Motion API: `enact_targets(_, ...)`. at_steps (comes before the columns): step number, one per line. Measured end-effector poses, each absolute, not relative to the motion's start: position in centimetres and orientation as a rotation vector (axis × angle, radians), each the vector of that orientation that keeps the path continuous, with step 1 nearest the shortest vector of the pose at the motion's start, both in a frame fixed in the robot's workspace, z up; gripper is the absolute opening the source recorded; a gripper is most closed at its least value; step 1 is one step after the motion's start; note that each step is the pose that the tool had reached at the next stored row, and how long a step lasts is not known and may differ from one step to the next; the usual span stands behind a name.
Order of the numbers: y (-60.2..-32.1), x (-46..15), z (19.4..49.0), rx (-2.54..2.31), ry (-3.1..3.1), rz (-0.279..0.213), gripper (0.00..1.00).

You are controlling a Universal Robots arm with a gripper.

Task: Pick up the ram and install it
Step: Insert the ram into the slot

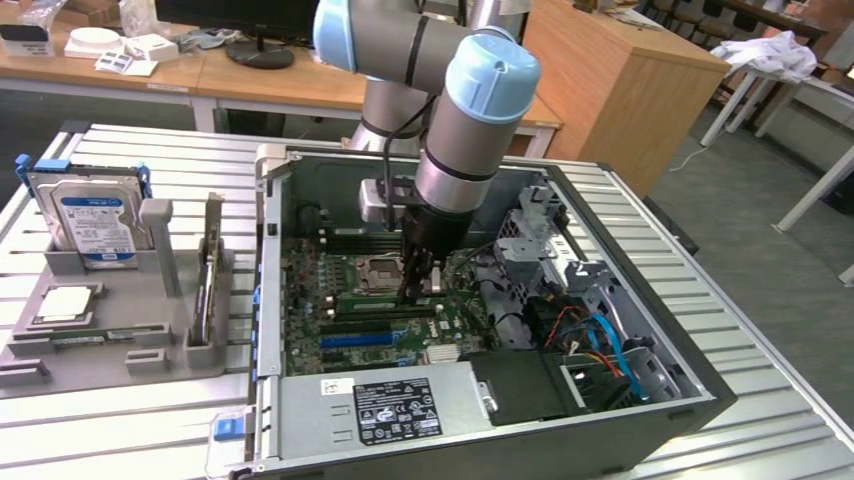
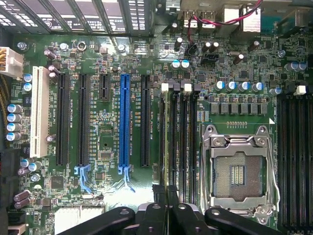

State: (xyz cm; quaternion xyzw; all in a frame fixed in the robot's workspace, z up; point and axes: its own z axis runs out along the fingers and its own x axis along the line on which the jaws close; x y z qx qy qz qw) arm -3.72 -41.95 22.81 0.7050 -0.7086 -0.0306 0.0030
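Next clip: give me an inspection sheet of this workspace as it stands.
surface: slatted metal table bearing an open computer case.
job's things: ram not made out for certain; memory slots beside the empty processor socket.
clutter: grey fixture tray with hard drive and silver processor chip.
grippers: gripper shut, low over the memory slots; a held ram cannot be confirmed.
cables: blue and orange cables inside the case.
surroundings: wooden desks, white cloth.

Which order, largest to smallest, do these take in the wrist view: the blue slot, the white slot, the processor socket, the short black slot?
1. processor socket
2. white slot
3. blue slot, longer but narrower, so nearly alike
4. short black slot
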Motion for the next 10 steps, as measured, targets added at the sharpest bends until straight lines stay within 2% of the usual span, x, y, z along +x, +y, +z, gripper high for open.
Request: enact_targets(10, -41.95, -3.72, 22.41, 2.214, -2.218, -0.096, 0.12)
